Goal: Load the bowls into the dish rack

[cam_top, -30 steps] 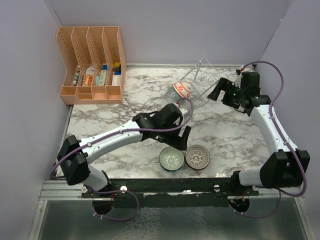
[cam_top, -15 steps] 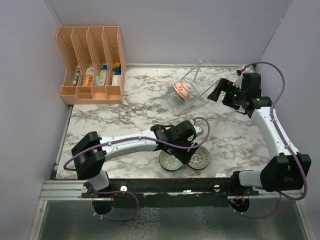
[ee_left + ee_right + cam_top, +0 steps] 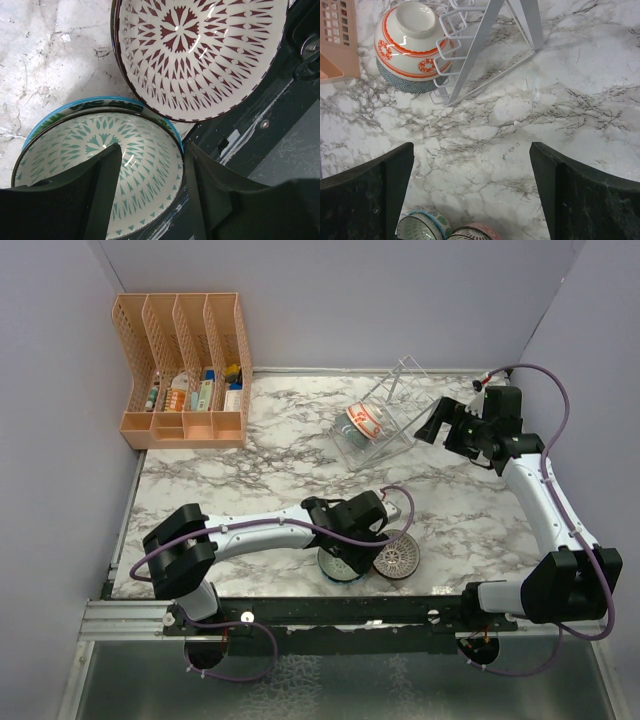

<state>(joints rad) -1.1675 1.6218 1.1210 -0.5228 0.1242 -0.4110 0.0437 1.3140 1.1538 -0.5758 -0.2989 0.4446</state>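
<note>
The left pincer [image 3: 152, 150] stands half-open astride the rim of the teal bowl [image 3: 100, 135] at the near edge of the surface [image 3: 250, 470], likely to pinch its wall, while the right pincer [image 3: 472, 185] hangs wide by the dish rack [image 3: 481, 35] holding the red-rimmed bowl [image 3: 412, 45].

White marble-patterned table [image 3: 250, 455], viewed from above. An orange slotted file organizer [image 3: 185, 370] stands at the far left corner. A clear wire dish rack [image 3: 395, 405] stands at the back, right of centre. Near the front edge sit a teal-patterned bowl [image 3: 338, 568] and, just beside it on the right, a brown-latticed bowl [image 3: 397, 558], both open side up.
</note>
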